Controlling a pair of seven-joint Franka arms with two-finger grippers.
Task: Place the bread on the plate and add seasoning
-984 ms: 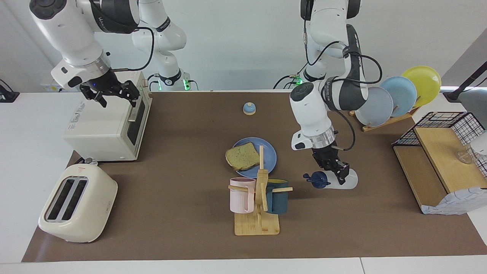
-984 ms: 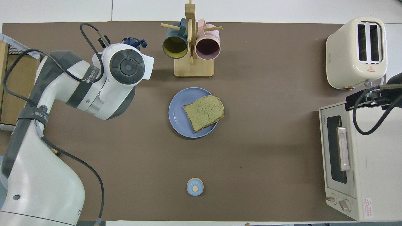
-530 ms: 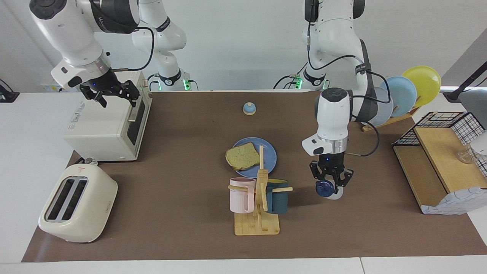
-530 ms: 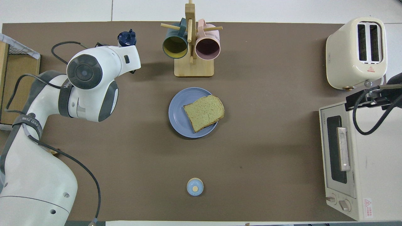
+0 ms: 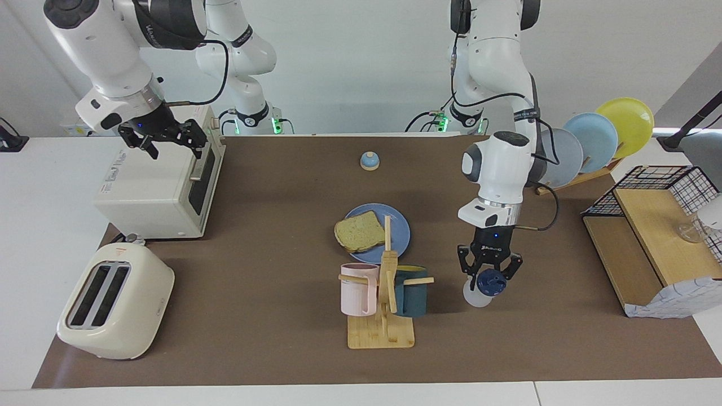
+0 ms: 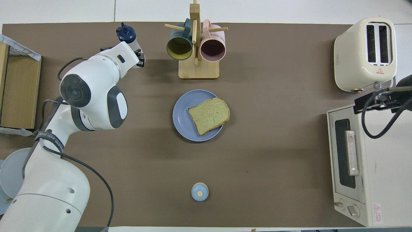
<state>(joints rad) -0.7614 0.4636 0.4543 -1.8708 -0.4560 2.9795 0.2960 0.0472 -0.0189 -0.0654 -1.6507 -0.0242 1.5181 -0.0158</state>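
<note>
The bread lies on the light blue plate in the middle of the table; both also show in the overhead view, the bread overhanging the plate toward the right arm's end. My left gripper is shut on the seasoning bottle, blue cap up and whitish body slightly tilted, low over the mat beside the mug rack. In the overhead view the left gripper hides part of the bottle. My right gripper waits open above the toaster oven.
A wooden mug rack with a pink and a dark teal mug stands farther from the robots than the plate. A toaster oven and a toaster stand at the right arm's end. A bell, a plate rack and a wire shelf are also there.
My left gripper has turned the seasoning bottle from lying sideways to cap-up, and its wrist has swung over toward the left arm's end. The right arm has not moved.
</note>
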